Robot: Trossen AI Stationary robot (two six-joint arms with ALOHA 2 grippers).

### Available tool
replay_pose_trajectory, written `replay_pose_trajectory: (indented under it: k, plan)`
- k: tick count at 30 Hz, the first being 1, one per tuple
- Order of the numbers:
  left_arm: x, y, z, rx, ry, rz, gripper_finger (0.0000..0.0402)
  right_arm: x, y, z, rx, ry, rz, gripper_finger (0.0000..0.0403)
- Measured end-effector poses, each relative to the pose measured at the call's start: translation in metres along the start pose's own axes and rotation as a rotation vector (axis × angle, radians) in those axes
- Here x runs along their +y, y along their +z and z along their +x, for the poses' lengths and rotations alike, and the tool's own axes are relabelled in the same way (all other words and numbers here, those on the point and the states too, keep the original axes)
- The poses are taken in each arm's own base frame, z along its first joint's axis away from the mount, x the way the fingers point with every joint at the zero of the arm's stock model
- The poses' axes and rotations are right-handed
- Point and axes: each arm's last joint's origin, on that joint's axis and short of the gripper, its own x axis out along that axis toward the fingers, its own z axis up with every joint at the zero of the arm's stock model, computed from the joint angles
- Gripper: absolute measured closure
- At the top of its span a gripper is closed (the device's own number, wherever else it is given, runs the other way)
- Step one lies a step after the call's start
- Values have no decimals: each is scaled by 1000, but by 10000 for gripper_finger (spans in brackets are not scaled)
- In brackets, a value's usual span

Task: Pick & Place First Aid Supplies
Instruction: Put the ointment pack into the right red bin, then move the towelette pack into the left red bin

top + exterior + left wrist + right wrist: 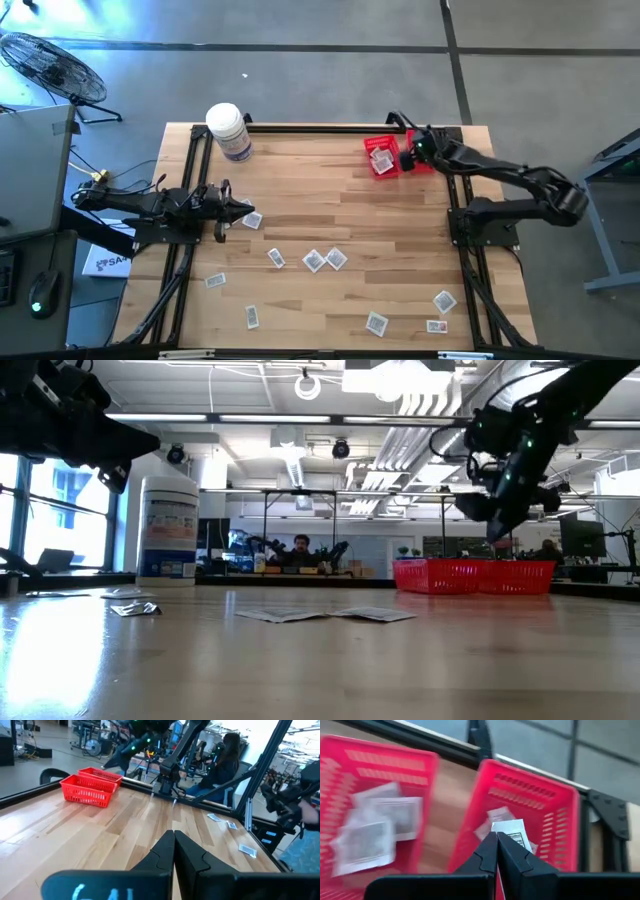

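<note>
The right hand (pixel 496 836) is hovering over the two red baskets at the far right corner of the bench (pixel 330 190), its fingers pressed together and pinching the edge of a white packet (pixel 511 833) above the right-hand basket (pixel 530 815). That basket is already holding another pale packet beneath it. The neighbouring basket (pixel 365 770) is carrying several more white packets (pixel 375 830) lying flat on its floor. In the high view the right arm is reaching in from the right edge, with the hand (pixel 416 146) sitting over the baskets (pixel 385 158).

The left hand (pixel 243 209) is waiting raised near the left edge of the bench, clenched with nothing between its fingers; a packet (pixel 250 220) is lying just beside its tip.

The remaining first aid packets are lying scattered across the near half of the bench: a cluster near the middle (pixel 322 260), two towards the left (pixel 215 281), and three near the right corner (pixel 444 300). A large white bottle (pixel 228 130) is standing upright at the far left corner. Beyond the bench, a person is sitting in the room behind (pixel 300 548)
</note>
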Motion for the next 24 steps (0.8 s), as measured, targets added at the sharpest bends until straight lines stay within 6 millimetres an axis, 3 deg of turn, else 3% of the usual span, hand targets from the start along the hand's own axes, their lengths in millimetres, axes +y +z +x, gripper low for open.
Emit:
replay_pose_trajectory:
  k: [6, 16, 20, 24]
  plan:
    - [0, 0, 0, 0, 2, 0, 401, -1, -13, 15, -37, -85, -65, 395]
    - [0, -1, 0, 13, 5, 4, 401, -7, -9, 31, -6, -75, -77, 363]
    - [0, -1, 0, 13, 5, 4, 401, -4, 1, 13, 3, -7, -145, 353]
    - [0, -1, 0, 12, 5, 3, 401, 9, 9, -24, 52, 149, -254, 355]
